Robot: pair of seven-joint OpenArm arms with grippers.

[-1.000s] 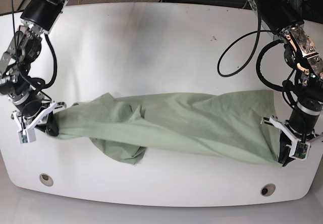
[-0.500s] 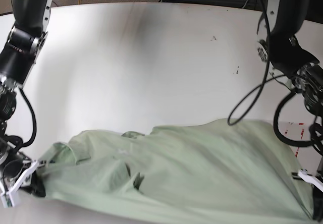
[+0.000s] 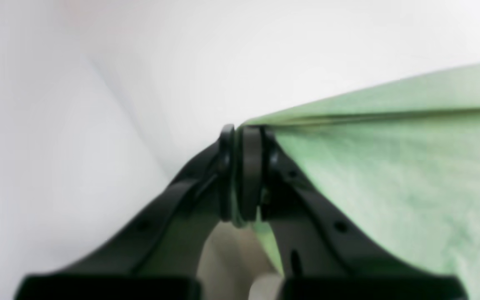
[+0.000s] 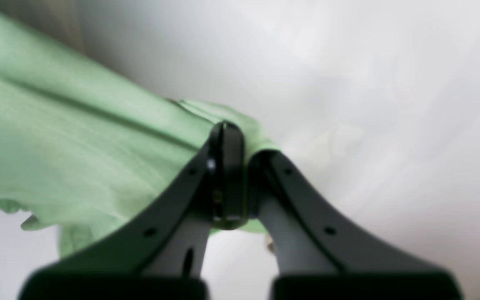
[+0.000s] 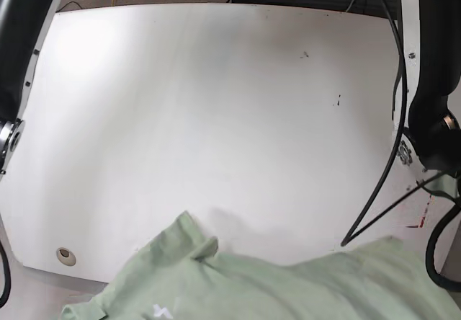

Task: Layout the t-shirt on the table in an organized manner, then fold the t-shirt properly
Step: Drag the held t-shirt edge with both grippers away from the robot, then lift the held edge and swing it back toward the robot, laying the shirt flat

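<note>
On the base view's right, my right gripper (image 4: pixel 233 175) is clamped tight on a bunched edge of the t-shirt (image 5: pixel 288 287); my wrist camera shows the jaws pressed together with pale green cloth pinched between them and trailing off to the left of the fingers. The t-shirt hangs lifted above the table (image 5: pixel 216 118), filling the bottom of the base view in front of the near edge, its collar region near the middle-left and a round grommet hole (image 5: pixel 65 254) showing just left of the cloth. The white tabletop beyond the t-shirt carries a few dark specks (image 5: pixel 336 102). To the left of the t-shirt, my left gripper (image 3: pixel 244 175) is likewise closed on a taut corner of the fabric, which stretches away to the right of its fingers.
</note>
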